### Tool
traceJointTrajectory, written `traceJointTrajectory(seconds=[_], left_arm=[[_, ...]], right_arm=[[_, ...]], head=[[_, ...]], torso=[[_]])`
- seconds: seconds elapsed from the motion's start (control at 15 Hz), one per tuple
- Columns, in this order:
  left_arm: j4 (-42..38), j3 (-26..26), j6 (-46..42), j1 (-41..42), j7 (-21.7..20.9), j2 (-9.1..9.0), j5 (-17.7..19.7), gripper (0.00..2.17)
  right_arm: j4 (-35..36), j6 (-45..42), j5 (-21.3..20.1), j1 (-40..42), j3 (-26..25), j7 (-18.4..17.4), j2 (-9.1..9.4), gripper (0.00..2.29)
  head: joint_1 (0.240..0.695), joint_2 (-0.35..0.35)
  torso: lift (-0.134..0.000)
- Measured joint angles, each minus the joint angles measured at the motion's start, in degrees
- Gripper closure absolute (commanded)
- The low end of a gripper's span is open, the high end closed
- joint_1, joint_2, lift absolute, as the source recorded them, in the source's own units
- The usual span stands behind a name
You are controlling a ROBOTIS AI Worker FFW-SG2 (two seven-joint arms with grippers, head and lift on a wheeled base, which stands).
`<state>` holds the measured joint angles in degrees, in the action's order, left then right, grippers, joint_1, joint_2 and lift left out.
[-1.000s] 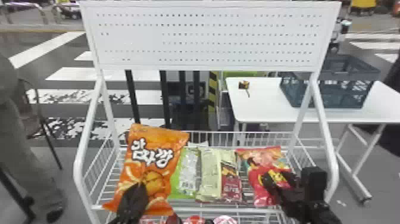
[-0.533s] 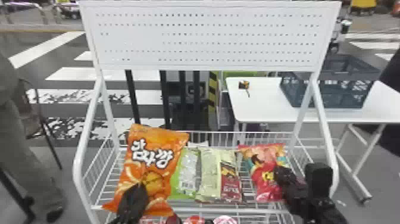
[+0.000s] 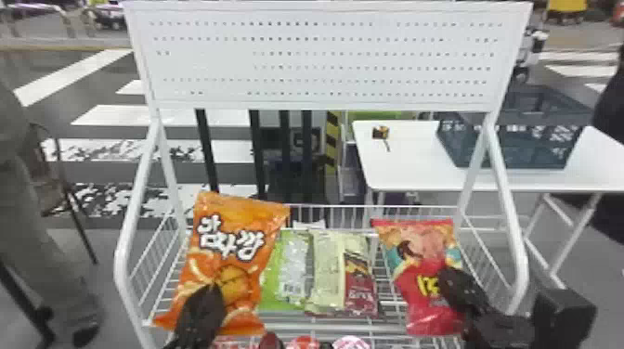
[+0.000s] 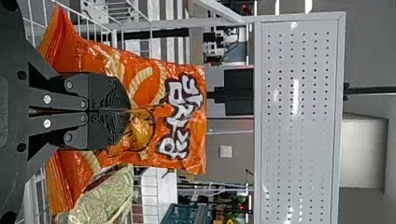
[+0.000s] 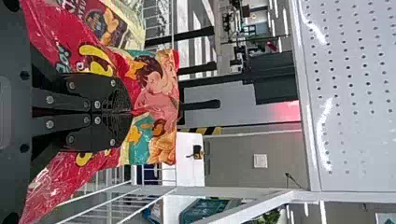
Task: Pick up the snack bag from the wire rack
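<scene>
Pinching the red snack bag (image 3: 418,264), right fingers (image 3: 455,282) sit beside yellow lettering (image 3: 423,284).

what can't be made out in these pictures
Lower items: head view, cut off by the bottom edge
Part of the red bag: right wrist view, behind the right gripper
Part of the orange bag: left wrist view, behind the left gripper

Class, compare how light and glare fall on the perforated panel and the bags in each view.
Left wrist view: bright streaks on the perforated panel, small highlights on the orange bag; right wrist view: long glare streaks on the panel, shine on the crinkled red bag; head view: panel free of such streaks.
</scene>
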<state>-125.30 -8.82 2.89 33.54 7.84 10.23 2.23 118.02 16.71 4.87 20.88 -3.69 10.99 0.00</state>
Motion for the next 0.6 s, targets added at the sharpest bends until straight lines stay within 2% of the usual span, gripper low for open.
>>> traceJointTrajectory(seconds=[0.4,0.6], left_arm=[[-0.2,2.0,-1.1,0.3,0.0,0.15,1.9,2.06],[-1.1,2.2,-1.5,1.3,0.0,0.31,2.3,2.06]], right_arm=[[12.3,-11.7,1.2,17.3,-1.4,-0.1,0.00,2.07],[15.8,-15.3,1.1,22.4,-2.4,-0.2,0.00,2.07]], head=[[0.499,0.000],[0.499,0.000]], torso=[[0.000],[0.000]])
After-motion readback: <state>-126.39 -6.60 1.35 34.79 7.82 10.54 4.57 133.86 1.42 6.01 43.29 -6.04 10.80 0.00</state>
